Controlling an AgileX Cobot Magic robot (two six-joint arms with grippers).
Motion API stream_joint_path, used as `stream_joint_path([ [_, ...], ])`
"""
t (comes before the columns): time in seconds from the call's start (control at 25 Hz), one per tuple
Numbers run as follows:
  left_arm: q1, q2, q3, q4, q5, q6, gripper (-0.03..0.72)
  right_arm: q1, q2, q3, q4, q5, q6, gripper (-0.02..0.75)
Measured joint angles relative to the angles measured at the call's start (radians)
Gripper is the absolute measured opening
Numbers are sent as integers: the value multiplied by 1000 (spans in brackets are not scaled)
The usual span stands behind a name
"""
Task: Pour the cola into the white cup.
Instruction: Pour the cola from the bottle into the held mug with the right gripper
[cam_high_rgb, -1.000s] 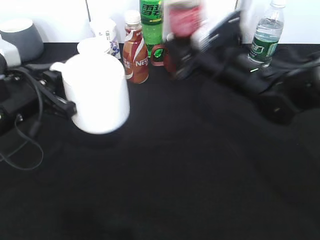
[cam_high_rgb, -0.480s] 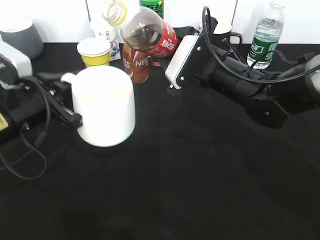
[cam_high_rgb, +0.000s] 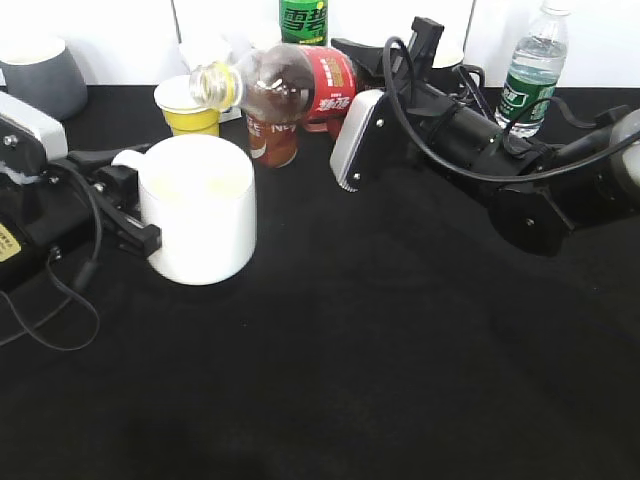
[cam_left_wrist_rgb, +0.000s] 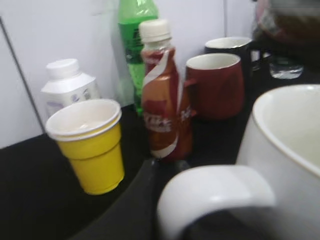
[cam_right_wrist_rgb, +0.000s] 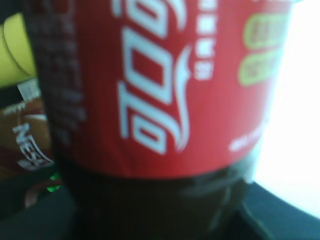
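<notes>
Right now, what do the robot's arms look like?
Both arms are chunky and black. The right arm has looping black cables and a silvery-white flat block near its hand. The left arm has a pale grey cover, black cables and a small yellow sticker.

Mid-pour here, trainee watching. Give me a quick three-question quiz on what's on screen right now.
1. True or false: the cola bottle is lying close to level, its mouth pointing toward the white mug.
2. Which gripper holds the white mug by its handle? A) left gripper B) right gripper C) neither
3. Fill in: the cup just behind the white mug, near the bottle's mouth, is coloured ____.

Key: 1 true; 2 A; 3 yellow. The mug's inside looks pale, with no dark liquid visible in it.
</notes>
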Motion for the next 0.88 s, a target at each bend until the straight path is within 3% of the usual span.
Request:
stream_joint_path([
  [0.28,0,0,0,-7,14,1,64,0,0,0,4,0,-137,384],
  [0.88,0,0,0,-8,14,1,64,0,-30,-20,-18,0,-246,384],
])
